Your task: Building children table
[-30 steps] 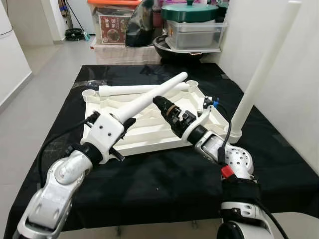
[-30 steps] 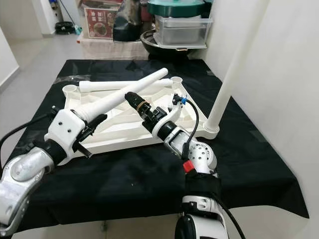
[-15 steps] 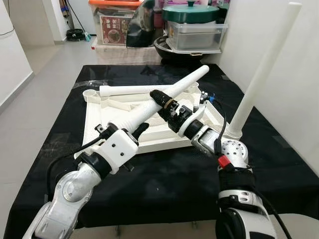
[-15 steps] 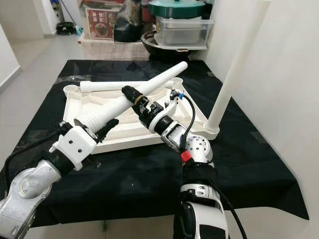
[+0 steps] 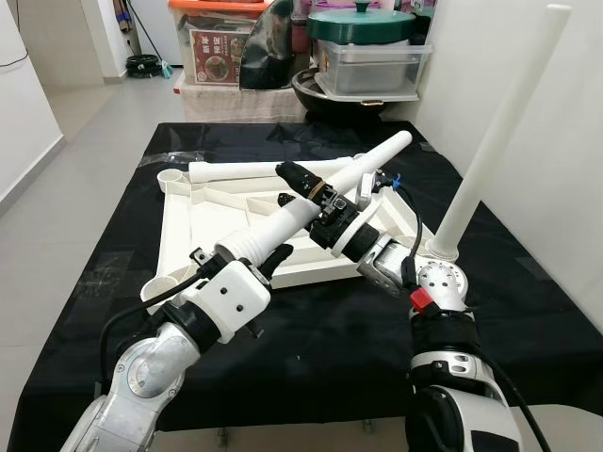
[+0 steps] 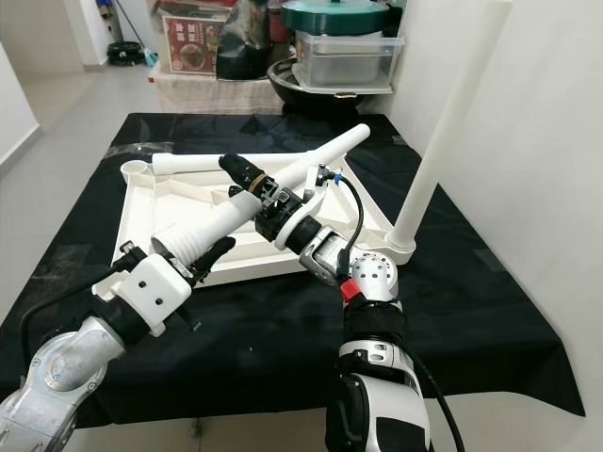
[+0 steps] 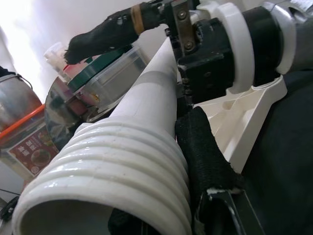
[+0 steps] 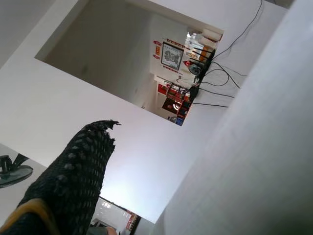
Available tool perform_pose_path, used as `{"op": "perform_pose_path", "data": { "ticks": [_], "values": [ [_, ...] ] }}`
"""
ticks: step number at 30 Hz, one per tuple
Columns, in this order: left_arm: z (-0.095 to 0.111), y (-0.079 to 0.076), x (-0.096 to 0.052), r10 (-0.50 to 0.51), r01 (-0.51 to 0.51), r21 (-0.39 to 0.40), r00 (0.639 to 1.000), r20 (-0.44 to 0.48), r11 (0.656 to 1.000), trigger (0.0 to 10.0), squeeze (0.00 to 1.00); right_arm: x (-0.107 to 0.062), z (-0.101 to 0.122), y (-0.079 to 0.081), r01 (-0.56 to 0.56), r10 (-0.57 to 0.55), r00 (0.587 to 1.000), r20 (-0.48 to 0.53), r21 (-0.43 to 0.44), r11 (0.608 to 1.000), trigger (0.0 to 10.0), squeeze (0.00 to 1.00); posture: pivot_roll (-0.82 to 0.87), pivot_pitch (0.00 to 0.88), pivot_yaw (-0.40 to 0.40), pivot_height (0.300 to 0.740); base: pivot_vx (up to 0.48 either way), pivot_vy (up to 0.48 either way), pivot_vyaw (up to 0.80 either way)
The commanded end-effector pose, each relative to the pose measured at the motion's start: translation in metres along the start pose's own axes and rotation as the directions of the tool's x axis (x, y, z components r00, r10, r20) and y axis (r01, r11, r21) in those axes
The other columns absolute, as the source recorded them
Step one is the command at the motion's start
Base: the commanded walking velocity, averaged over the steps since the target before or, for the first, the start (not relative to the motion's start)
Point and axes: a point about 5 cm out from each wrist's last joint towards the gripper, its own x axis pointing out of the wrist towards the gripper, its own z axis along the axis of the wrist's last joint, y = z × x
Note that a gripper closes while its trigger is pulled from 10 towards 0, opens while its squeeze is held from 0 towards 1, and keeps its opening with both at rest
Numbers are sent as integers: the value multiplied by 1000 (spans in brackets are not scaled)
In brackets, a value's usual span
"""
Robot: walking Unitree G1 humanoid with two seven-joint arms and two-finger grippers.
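the white tabletop (image 5: 193, 221) of the children's table lies upside down on the counter (image 5: 113, 235), which is draped in black cloth; one white leg (image 5: 499, 132) stands upright in the socket at the tabletop's near right corner, close to the wall; a second leg (image 5: 240, 169) lies flat along the far edge of the tabletop; an open socket (image 5: 170, 177) shows at the far left corner.

a third leg (image 5: 311, 207) is held raised above the tabletop, slanting from its ribbed threaded end at near left up to its narrow tip at far right; the left gripper (image 5: 252, 254) pinches this leg at the ribbed end, one black finger visible against the ribs in the left wrist view (image 7: 203, 152); the right gripper (image 5: 303, 181) reaches in from the right and meets the same leg at about mid-length, one black finger (image 6: 240, 171) with a tan band lying over the upper side of the shaft; the right wrist view shows the white shaft close beside that finger; whether the fingers clamp the leg or merely rest against it cannot be told.

beyond the far edge of the counter stand a green-lidded pot (image 5: 358, 24) on a clear storage box (image 5: 372, 64), and an orange-lidded bin (image 5: 212, 42).
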Motion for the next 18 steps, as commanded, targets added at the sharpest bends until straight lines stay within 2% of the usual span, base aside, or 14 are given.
{"op": "perform_pose_path", "data": {
  "ticks": [1,9,10,13,14,18],
  "values": [
    [6,-4,-1,-11,11,6,999,31,1000,10000,0,2,0,4,-23,23,1000,-11,-1,1000,10000,0,109,10,-73,740,0,0,0],
    [7,-13,-1,-30,30,-14,999,38,999,10000,0,3,-3,4,-31,31,999,-36,5,1000,10000,0,106,10,-73,740,0,0,0],
    [8,-14,0,-34,35,-14,999,41,999,10000,0,2,-4,4,-35,36,998,-43,7,999,4353,0,106,11,-72,740,0,0,0],
    [8,-15,0,-34,35,-20,999,43,999,10000,0,2,-5,5,-41,42,998,-51,13,999,4353,0,106,11,-72,740,0,0,0],
    [8,-16,0,-40,41,-23,998,45,999,10000,0,2,-6,5,-48,49,997,-57,16,999,0,0,104,11,-71,740,0,0,0],
    [8,-18,0,-42,44,-41,998,44,998,10000,0,2,-8,5,-53,55,996,-65,25,998,0,0,105,14,-72,740,0,0,0]
  ]
}}
